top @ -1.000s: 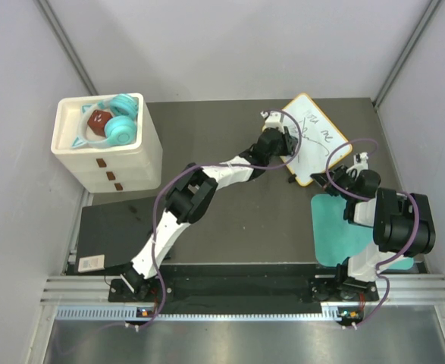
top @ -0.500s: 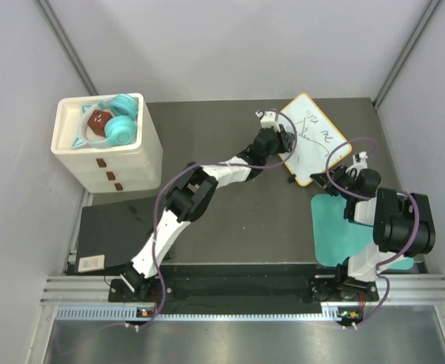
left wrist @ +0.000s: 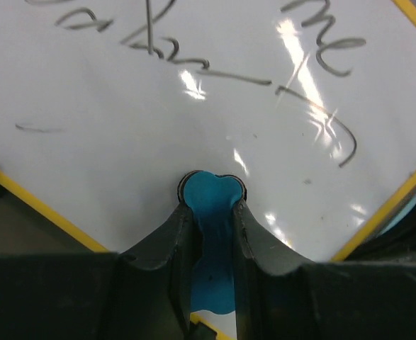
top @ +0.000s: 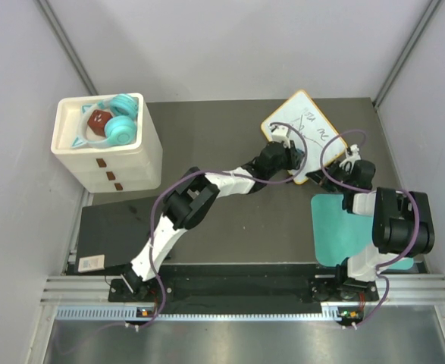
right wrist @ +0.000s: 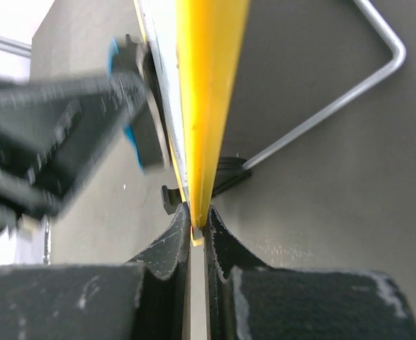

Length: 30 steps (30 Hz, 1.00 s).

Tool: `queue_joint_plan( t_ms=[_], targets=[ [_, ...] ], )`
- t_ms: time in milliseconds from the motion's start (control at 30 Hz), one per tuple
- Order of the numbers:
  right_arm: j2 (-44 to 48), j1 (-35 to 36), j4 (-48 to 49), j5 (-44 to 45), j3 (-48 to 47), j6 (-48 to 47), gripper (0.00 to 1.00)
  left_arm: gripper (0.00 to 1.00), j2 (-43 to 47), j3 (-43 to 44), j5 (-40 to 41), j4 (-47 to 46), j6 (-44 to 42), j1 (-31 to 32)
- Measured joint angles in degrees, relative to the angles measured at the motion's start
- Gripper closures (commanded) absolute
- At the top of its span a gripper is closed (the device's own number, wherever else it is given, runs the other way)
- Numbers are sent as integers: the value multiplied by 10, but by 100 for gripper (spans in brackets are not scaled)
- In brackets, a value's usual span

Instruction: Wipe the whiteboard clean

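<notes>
Watching from above the table: the left gripper (top: 292,154) is closed down narrow around a little blue eraser pad (left wrist: 210,193), and the pad's tip is against the whiteboard (top: 304,121), close to its near yellow edge. Dark scribbles (left wrist: 321,57) run across the white surface beyond the pad. The board sits at the far right of the table (top: 230,216), turned corner-on like a diamond, just past the teal mat (top: 332,235). The right gripper (right wrist: 198,218) is pinched tight on the board's yellow frame (right wrist: 208,85). The board is tipped up, not lying flat, tbh. Over at the far left there's a white drawer box (top: 116,167) with teal headphones (top: 120,125) on top.
</notes>
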<state>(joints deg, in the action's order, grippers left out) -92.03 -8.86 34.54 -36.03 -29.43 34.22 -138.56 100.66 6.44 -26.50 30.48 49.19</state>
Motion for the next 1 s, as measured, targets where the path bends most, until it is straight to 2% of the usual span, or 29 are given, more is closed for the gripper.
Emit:
queue_joint_plan(
  t_ms=[233, 433, 833, 1000],
  targets=[
    [19, 21, -28, 22, -6, -28, 100, 100, 52, -84, 16, 2, -9, 18],
    [29, 29, -39, 25, -7, -38, 100, 100, 68, -93, 36, 28, -26, 12],
    [44, 31, -66, 30, -7, -50, 100, 100, 69, -52, 87, 18, -50, -41],
    [64, 34, -94, 38, -6, -55, 100, 100, 62, 13, 101, 12, -64, -57]
  ],
)
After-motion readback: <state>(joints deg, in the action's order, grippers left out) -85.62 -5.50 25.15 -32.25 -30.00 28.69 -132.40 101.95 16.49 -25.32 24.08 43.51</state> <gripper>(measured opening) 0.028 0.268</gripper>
